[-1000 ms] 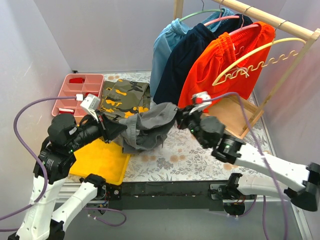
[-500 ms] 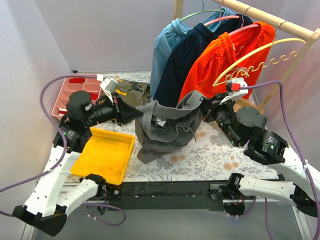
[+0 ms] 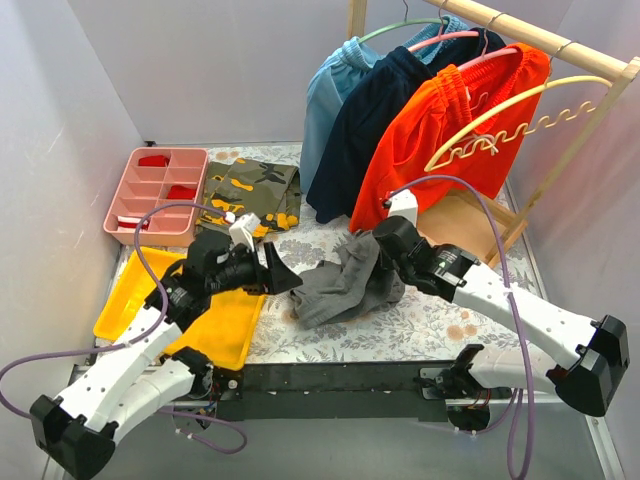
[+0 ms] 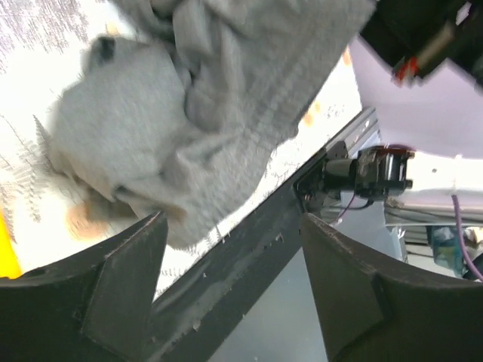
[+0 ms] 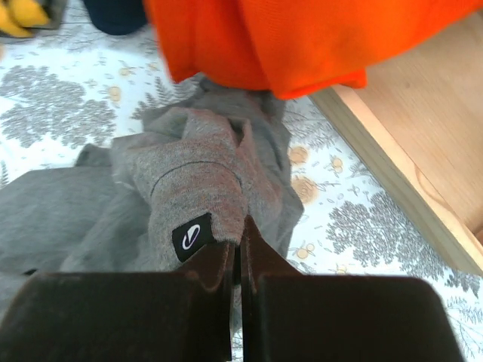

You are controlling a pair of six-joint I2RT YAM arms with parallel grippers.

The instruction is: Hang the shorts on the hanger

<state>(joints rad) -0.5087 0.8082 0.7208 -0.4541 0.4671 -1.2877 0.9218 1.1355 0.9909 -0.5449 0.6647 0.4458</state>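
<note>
The shorts (image 3: 340,285) lie crumpled on the table (image 3: 420,318), well apart from the hanger (image 3: 540,125). The right gripper (image 5: 235,243) pinches one fold. The left gripper (image 4: 230,226) stands wide, empty. It should grasp the cloth away from that fold, so it spreads.

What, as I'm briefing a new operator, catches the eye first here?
The bright orange shorts hanging on the rack at back right. Next, the grey shorts crumpled mid-table, the right jaws shut on them, left jaws open beside. The cream hanger hangs bare.
</note>
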